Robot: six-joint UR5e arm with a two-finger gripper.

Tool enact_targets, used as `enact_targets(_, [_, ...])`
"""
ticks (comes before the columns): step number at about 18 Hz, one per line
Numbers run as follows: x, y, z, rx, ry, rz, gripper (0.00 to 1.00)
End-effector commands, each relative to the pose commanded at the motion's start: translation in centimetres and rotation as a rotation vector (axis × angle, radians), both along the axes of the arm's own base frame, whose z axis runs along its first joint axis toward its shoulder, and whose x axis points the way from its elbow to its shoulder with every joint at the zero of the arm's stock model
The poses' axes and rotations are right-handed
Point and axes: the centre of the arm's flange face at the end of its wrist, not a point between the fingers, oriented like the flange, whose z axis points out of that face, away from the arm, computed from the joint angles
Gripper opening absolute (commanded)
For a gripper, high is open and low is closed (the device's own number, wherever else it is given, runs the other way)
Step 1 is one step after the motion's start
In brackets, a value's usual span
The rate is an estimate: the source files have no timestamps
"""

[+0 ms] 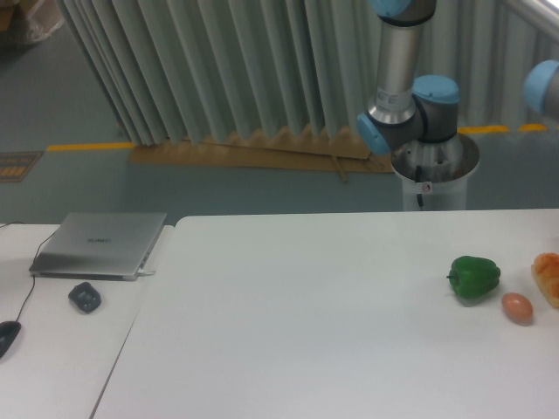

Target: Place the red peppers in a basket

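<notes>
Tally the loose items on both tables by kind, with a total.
Green bell pepper: 1
Egg: 1
Orange item at the right edge, cut off: 1
Laptop: 1
Dark grey lump: 1
Mouse: 1
Red pepper: 0
Total: 6

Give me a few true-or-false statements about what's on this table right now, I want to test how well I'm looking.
1. A green pepper sits on the white table. True.
2. A red pepper lies beside the green one. False: no red pepper shows in this view.
3. The egg is stacked on the green pepper. False: it rests on the table, slightly apart from it.
4. A closed laptop lies at the left. True.
5. The robot's pincer is gripping the egg. False: the pincer is out of view; only part of the arm shows, behind the table.
6. An orange object is cut off by the right edge. True.
</notes>
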Motion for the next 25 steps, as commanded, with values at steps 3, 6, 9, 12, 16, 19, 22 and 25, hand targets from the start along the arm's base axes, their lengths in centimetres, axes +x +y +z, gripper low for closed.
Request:
enact_targets(3, [-1.7, -2.7, -0.3, 0.003, -0.015, -0.073, 0.22])
enact_targets(6, [-3.5, -4.0, -1.4, 0.019, -0.034, -0.103, 0.22])
enact_targets(9, [-4.0, -4.3, -2.1, 0.023, -0.022, -0.097, 0.23])
enact_targets(12, [-4.0, -4.1, -2.4, 0.024, -0.021, -0.091, 1.0])
enact_targets(16, [-3.6, -3.8, -2.5, 0.028, -0.011, -0.084, 1.0])
enact_targets(19, [-3.6, -4.2, -2.3, 0.044, -0.008, -0.072, 1.0])
enact_targets(22, [-3.2, -3.9, -1.4, 0.08, 0.003, -0.004, 1.0])
enact_targets(25, [-1.2, -0.2, -0.1, 0.086, 0.035, 0.092, 1.0])
